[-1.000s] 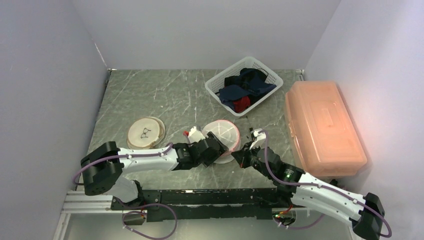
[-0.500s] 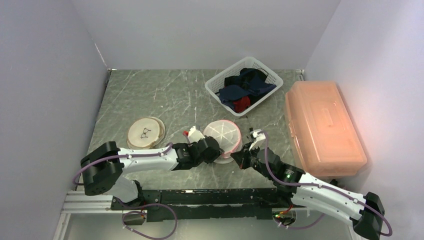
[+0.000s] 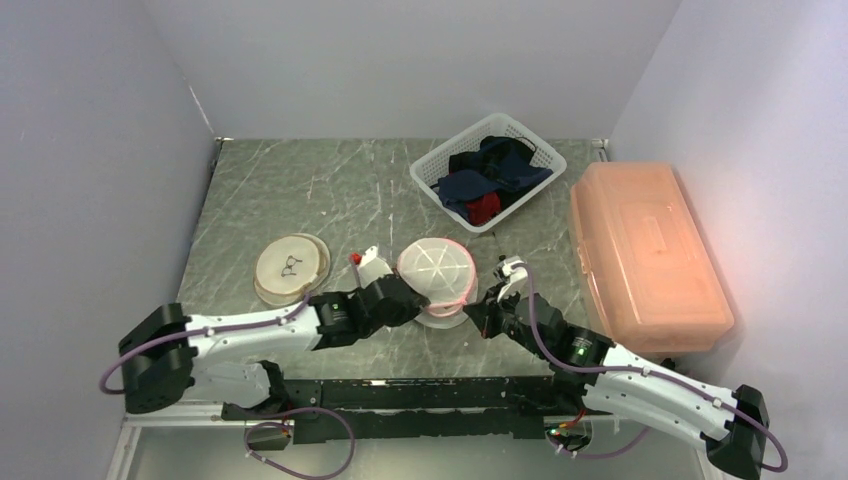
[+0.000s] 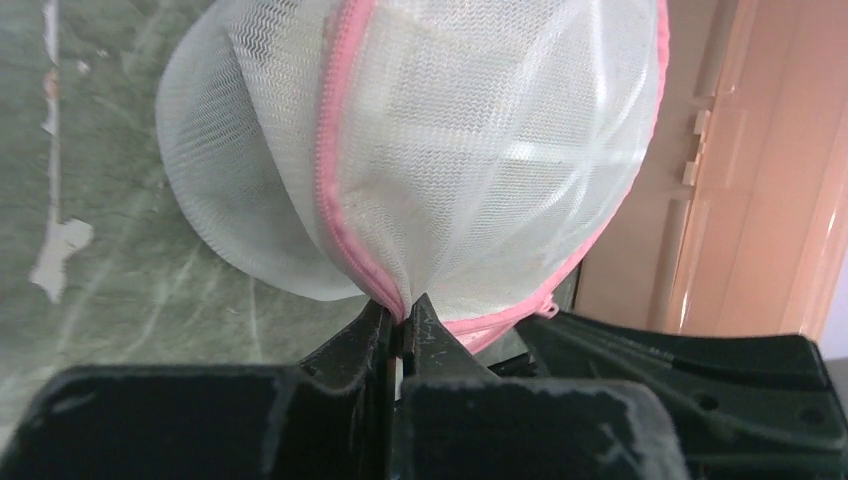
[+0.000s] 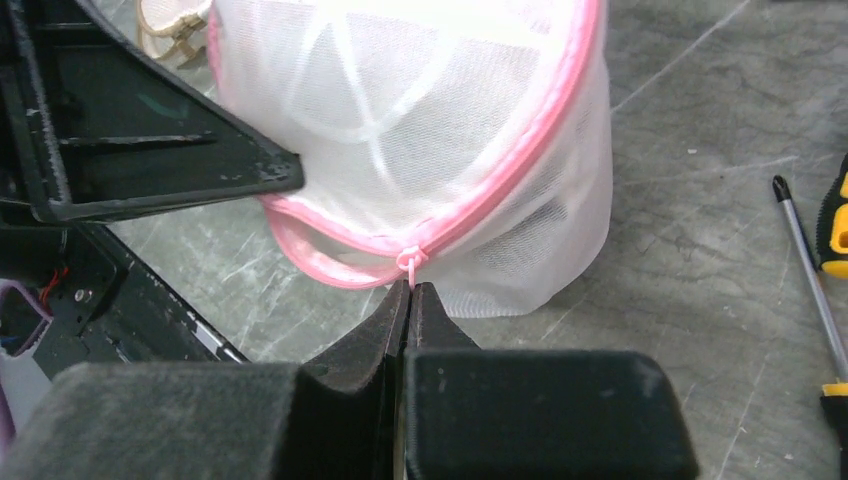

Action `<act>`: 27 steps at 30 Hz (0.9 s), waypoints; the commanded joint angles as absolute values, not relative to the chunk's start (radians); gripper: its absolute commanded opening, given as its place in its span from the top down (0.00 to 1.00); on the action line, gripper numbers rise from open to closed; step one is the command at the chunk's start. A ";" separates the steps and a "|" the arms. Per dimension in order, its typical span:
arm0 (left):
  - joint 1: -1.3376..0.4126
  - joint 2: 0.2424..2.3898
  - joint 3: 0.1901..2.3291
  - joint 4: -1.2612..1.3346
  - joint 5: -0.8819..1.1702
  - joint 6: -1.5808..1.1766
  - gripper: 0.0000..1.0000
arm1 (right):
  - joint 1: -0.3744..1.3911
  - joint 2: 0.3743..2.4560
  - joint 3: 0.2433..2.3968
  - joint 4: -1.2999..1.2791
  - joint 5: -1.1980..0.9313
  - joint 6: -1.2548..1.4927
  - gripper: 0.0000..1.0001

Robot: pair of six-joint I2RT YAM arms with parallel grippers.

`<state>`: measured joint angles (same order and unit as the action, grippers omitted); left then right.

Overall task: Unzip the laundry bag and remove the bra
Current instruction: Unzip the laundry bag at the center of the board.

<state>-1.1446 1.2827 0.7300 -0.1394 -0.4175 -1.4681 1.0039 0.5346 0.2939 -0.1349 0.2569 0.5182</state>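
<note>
domed white mesh laundry bag (image 3: 437, 268) with pink zipper (image 4: 340, 180) stands on the table (image 3: 300, 190).

Top external: looking steeply down from the near side, covering the whole table (image 3: 300, 190).
Left wrist: facing right, sitting close against the laundry bag (image 4: 430, 150).
Right wrist: facing left, equally close.
Shared: laundry bag showing in all three.

Robotics lab test cell: plain walls (image 3: 400, 70) box in a marbled table (image 3: 290, 190), a laundry basket (image 3: 432, 190) and orange storage bin (image 3: 640, 250) set beyond the right tool, a metal mounting rail (image 3: 200, 408) behind it.
</note>
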 commanded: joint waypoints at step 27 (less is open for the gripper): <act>-0.906 1.173 0.795 -0.165 0.076 -0.716 0.97 | 1.011 0.530 0.342 -0.078 0.439 0.541 1.00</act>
